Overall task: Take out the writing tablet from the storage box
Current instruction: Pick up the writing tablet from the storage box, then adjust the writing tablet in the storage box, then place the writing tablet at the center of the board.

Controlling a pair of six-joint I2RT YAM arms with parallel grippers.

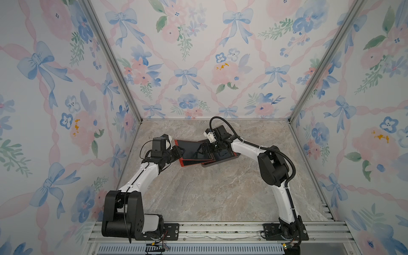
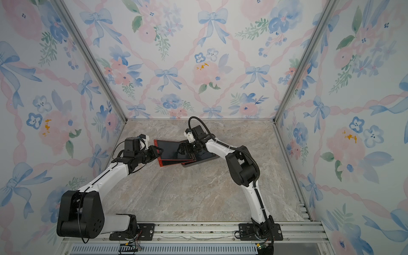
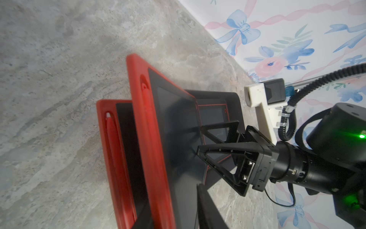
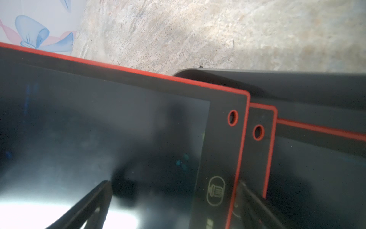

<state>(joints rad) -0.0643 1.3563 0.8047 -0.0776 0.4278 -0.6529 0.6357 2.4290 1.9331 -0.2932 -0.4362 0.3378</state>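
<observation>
Left claw (image 1: pixel 178 152) looks pinched on the writing tablet (image 1: pixel 191 151) at its 9 o'clock red rim — grip half hidden — likely to draw it off the second tablet (image 1: pixel 189 163). Right claw (image 1: pixel 206 148), jaws wide, straddles the 3 o'clock edge, gripping nothing. Glossy black slab, red frame; it overlaps the low wall of the matte grey storage box (image 3: pixel 221 95).

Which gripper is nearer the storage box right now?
Right. The right gripper, open, is over the end of the storage box, straddling the edge of the top tablet. The left gripper is at that tablet's red end, out past the box.
</observation>
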